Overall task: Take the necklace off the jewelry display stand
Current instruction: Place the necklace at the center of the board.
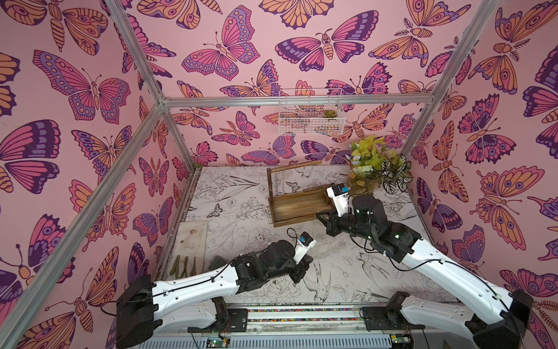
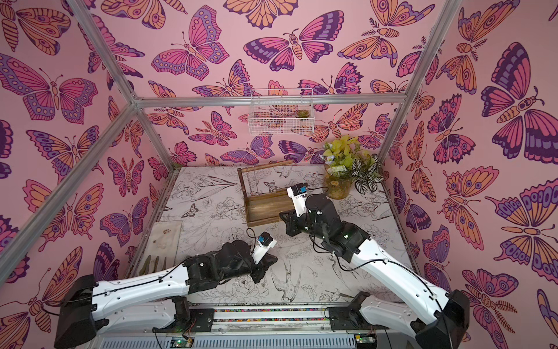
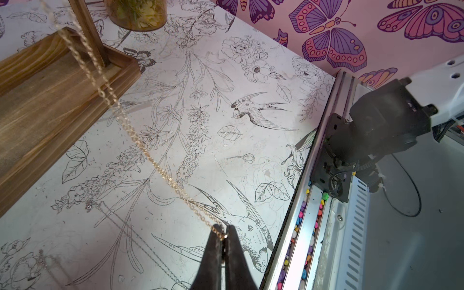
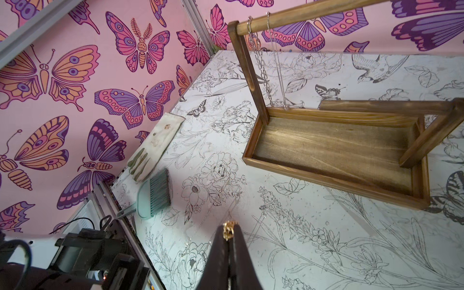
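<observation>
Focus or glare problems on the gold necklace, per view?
Left wrist: gold necklace crisp mid-span, blurring toward the jewelry display stand; base rail bright but still detailed. Right wrist: links sharp at the right gripper, jaws themselves soft. Top views: necklace too thin to resolve.

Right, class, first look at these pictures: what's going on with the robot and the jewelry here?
Both hands are shut on one gold necklace. The left hand pinches one part and the right hand another, and the chain runs taut from the left hand past the jewelry display stand. It seems to be off the stand already. Two silver chains hang from the stand's crossbar, and a thin silver chain lies on the table.
</observation>
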You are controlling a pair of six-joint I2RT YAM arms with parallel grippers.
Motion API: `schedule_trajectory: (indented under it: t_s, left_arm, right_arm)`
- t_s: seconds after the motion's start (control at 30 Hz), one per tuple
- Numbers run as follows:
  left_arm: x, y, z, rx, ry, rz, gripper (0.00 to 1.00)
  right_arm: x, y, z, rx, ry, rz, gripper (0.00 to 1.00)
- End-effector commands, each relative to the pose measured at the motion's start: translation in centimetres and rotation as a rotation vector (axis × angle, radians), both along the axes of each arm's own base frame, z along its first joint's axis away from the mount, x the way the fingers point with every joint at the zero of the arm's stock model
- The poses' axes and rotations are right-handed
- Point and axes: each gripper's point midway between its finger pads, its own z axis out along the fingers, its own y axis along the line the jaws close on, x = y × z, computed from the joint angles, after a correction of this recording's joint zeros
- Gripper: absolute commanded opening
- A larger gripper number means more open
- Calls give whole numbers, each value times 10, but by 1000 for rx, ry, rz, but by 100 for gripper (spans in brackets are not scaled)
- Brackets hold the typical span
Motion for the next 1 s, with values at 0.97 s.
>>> schedule_trajectory:
  t_s: [0.97]
  left_arm:
    - [-28,2,-107,125,112,114,0]
  right_arm:
    - [-14,8,-113,-80,142,31,0]
